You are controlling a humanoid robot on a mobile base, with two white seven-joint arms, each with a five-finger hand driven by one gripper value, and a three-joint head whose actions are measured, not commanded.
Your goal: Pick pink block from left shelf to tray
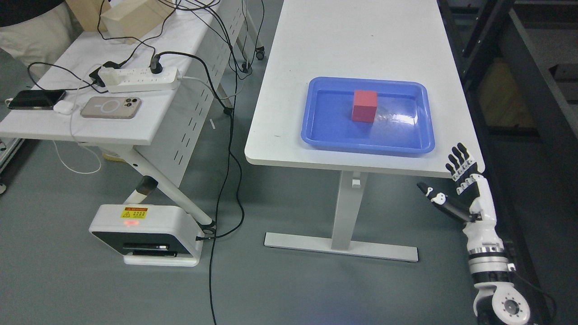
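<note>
A grey floor carries two white tables; the nearer tabletop bears a blue tray. The pink block already sits upright in the tray, left of centre, a cube with no long axis. The right hand hangs below the tabletop's right corner, fingers spread, empty; the block lies up and left of it.

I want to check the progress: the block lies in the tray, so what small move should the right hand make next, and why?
Probably just lower the right hand to rest. The pink block already sits inside the blue tray, and the hand is open, empty and beside the table edge, clear of the tray.
</note>
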